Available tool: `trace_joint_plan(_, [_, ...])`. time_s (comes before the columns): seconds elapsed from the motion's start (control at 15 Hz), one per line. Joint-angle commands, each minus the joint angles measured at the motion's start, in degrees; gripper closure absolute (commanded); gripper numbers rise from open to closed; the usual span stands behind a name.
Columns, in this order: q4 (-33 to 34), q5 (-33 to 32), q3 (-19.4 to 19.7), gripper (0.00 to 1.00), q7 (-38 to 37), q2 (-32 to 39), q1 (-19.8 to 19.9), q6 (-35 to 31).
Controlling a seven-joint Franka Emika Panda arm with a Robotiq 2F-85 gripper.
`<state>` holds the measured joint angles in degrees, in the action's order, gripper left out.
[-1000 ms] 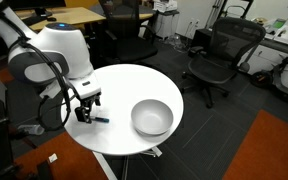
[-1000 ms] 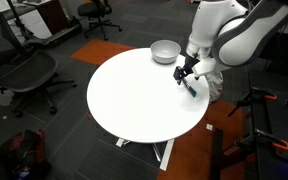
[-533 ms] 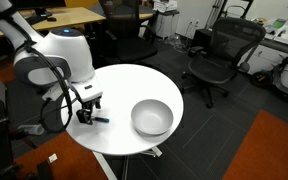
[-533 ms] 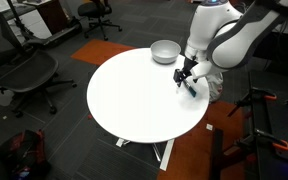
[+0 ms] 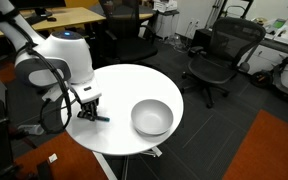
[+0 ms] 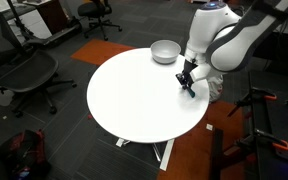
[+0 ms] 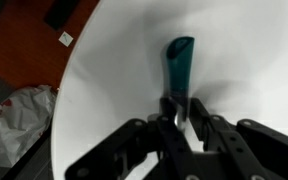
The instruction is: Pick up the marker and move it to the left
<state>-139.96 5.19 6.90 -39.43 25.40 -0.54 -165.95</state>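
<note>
— Office room, dark carpet, black swivel chairs (image 5: 220,52) in the upper right of the frame. What sits in the middle?

— Round white table (image 5: 124,85), filling the centre in both exterior views (image 6: 134,100).

— And the arm?

— White arm (image 5: 64,55) stands at the table's left edge in an exterior view, its bulky upper links folded over, the wrist pointing straight down at the tabletop. From the opposite side (image 6: 222,35) it comes in from the upper right of the frame.

— Anything else on the table?

— Grey bowl (image 5: 151,117), upright, near the arm but apart from it.

— Claw?

— Gripper (image 7: 176,120) is low at the table surface. In the wrist view its two dark fingers press in from both sides on the marker's dark end.

— So where is the marker?

— The marker (image 7: 178,65) lies on the white top, teal-blue end sticking up the frame beyond the fingertips. In an exterior view it shows as a short dark stick (image 5: 100,117) just right of the gripper (image 5: 88,110), between it and the bowl.
</note>
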Motion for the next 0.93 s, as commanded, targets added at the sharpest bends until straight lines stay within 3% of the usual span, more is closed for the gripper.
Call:
trace_joint_plan(0.0, [-0.18,1.73,1.15,1.0,2.22,-0.62,-1.46,-0.88])
trace_joint_plan(0.13, [-0.67,0.97,1.94,0.95,2.19,-2.42,-2.25,-0.04])
trace_joint_plan(0.47, [-0.64,-1.26,4.19,0.95,5.03,-8.38,-4.1,3.07])
trace_joint_plan(0.87, [4.95,-1.19,1.49,0.95,11.05,-13.33,-3.38,10.2])
